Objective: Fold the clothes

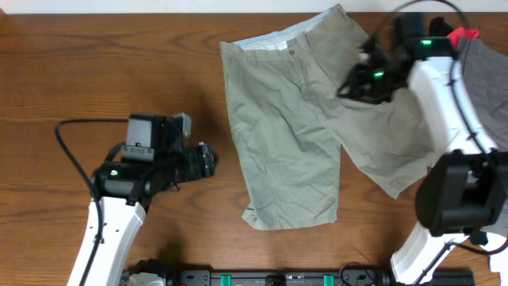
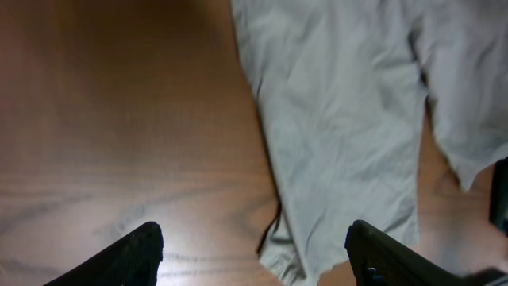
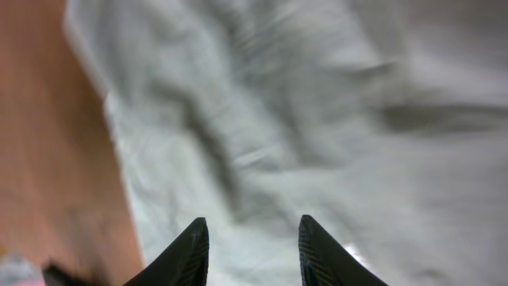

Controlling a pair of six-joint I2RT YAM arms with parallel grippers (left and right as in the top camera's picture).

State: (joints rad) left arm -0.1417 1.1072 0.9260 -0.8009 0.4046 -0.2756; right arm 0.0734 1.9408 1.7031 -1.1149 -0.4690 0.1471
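Your left gripper point(image 2: 254, 238) hangs wide open over bare wood just left of the cloth, holding nothing. Your right gripper point(image 3: 252, 230) hovers partly open above the fabric, nothing pinched between its fingers. On the wooden table point(image 1: 119, 63) the khaki shorts point(image 1: 294, 143) lie spread flat near the middle, waistband at the far edge. A grey garment point(image 1: 488, 71) lies at the right edge.

- shorts point(image 1: 302, 135): khaki/olive-beige, unfolded, spread flat front-up, lightly creased
- waistband point(image 1: 274, 44) on the far side, tilted, pale blue lining showing, fly buttoned
- both legs splayed apart
- one hip and upper leg lie directly under the right gripper point(image 1: 357, 79)
- the other leg lies ahead and to the right of the left gripper point(image 1: 213, 161), not touching it
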